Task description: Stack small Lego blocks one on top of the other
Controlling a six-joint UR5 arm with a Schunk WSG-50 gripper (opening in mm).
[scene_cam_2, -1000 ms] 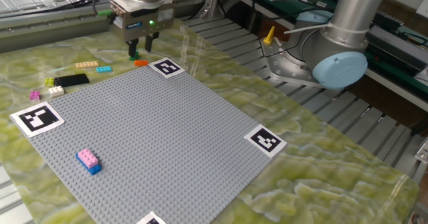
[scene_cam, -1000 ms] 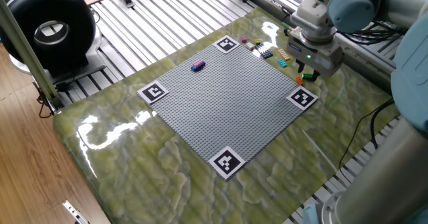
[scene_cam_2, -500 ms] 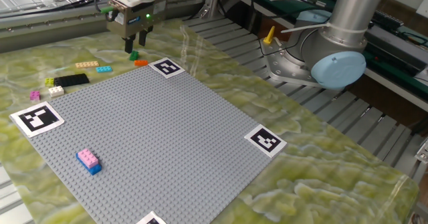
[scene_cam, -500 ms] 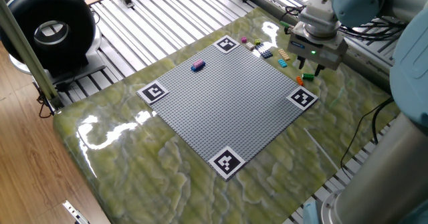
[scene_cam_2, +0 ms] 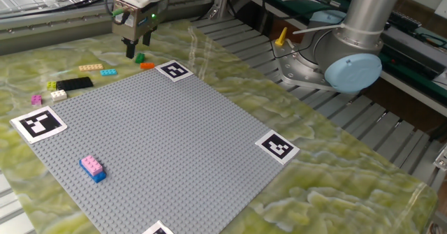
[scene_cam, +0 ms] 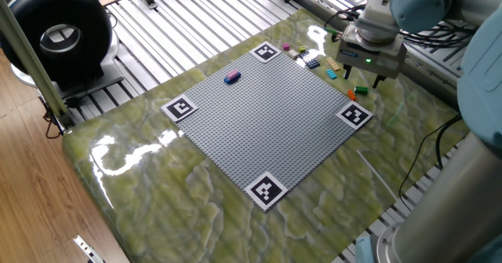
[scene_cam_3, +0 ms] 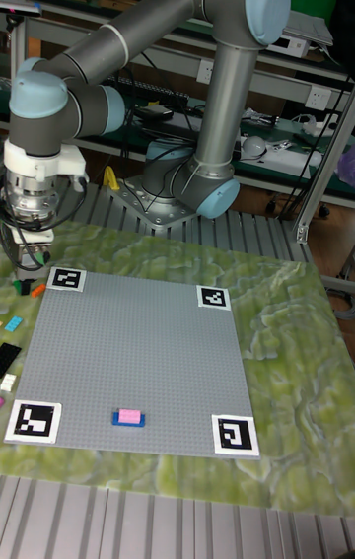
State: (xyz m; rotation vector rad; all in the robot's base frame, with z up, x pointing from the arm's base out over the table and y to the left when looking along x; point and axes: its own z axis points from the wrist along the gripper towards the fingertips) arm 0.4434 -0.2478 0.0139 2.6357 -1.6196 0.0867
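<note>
So nearest the camera in the other fixed view, and way off from the gripper, there's a pink-on-blue stack (scene_cam_2: 92, 167) already sitting on the grey baseplate (scene_cam_2: 160, 143), looks like one pink brick pressed onto a dark blue one. Going further back, off the baseplate's far-left edge, there's a little scatter of loose bricks to the gripper's side: a pink brick (scene_cam_2: 35, 99), a yellow-green brick (scene_cam_2: 52, 85), a white brick (scene_cam_2: 59, 93), a black plate (scene_cam_2: 75, 83), a tan plate (scene_cam_2: 90, 68) and a cyan brick (scene_cam_2: 108, 72).

Then right at the back corner, the gripper (scene_cam_2: 135, 50) hangs over the marble-look table (scene_cam_2: 335, 171) with its fingers apart and nothing between them as far as I can see. The green brick (scene_cam_2: 140, 57) lies just beside the fingertips, and the orange brick (scene_cam_2: 147, 66) is a touch nearer the marker tag (scene_cam_2: 174, 70).

My read: this is the pick-up step for the next block, probably the green one. Next move would be to line the open fingers up over it, drop down so they straddle it, close, then carry it across the whole plate to the stack. It's tiny, so centring matters, and the orange one is close enough to get nudged
</note>
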